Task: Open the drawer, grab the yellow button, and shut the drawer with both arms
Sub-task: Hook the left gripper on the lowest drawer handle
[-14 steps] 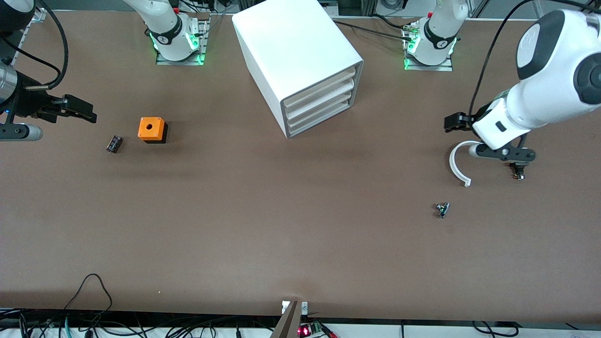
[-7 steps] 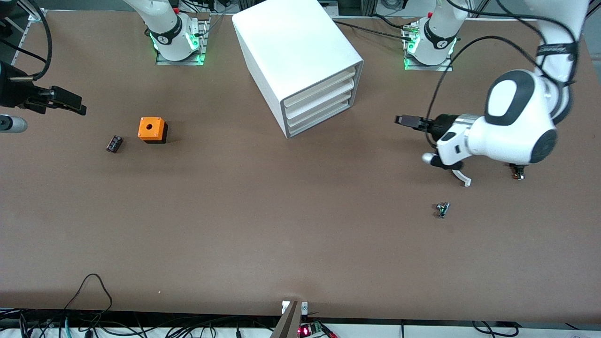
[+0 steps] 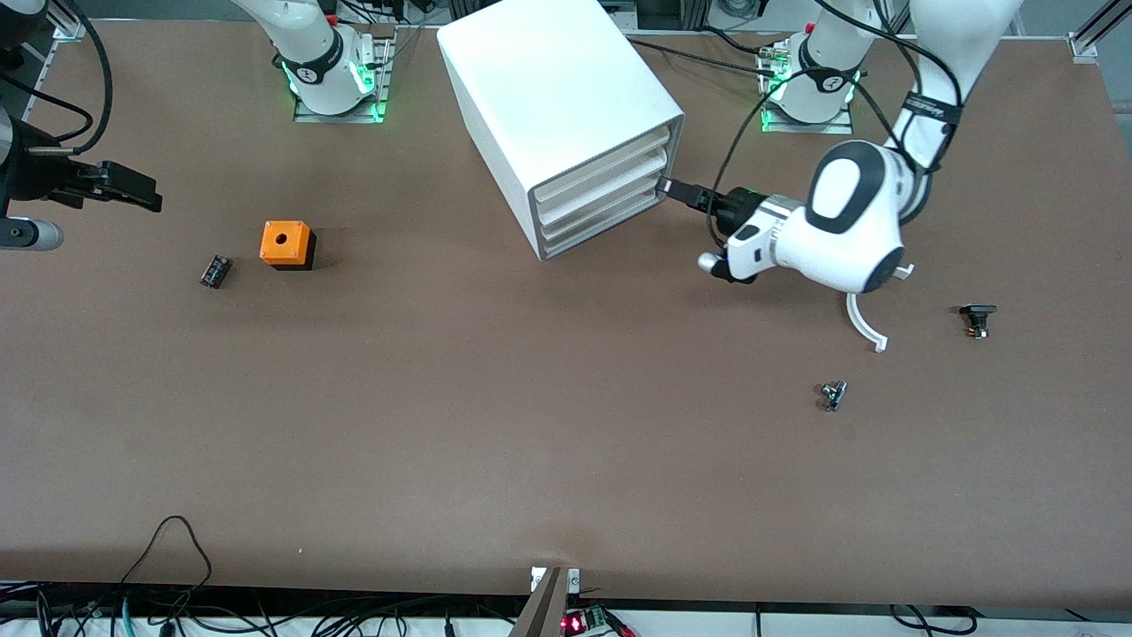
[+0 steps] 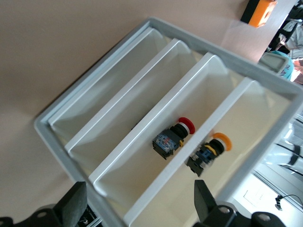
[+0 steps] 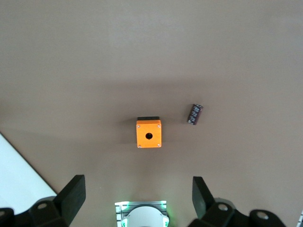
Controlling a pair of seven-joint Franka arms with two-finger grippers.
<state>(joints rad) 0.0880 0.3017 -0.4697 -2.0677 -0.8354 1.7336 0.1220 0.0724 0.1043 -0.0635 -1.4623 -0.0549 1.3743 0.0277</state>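
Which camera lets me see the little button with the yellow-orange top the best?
The left wrist view. It looks into the cabinet's front, and the button lies in a drawer there, beside a red-capped one. The front view shows only the stacked drawer fronts, not the button. The right wrist view shows just the orange cube and a small black part.

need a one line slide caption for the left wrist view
Left gripper, fingers open, faces the cabinet front; an orange-capped button and a red-capped button sit in separate drawers.

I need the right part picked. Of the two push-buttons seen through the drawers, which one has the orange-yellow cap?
The button with the orange-yellow cap lies in the drawer next to the one holding the red-capped button.
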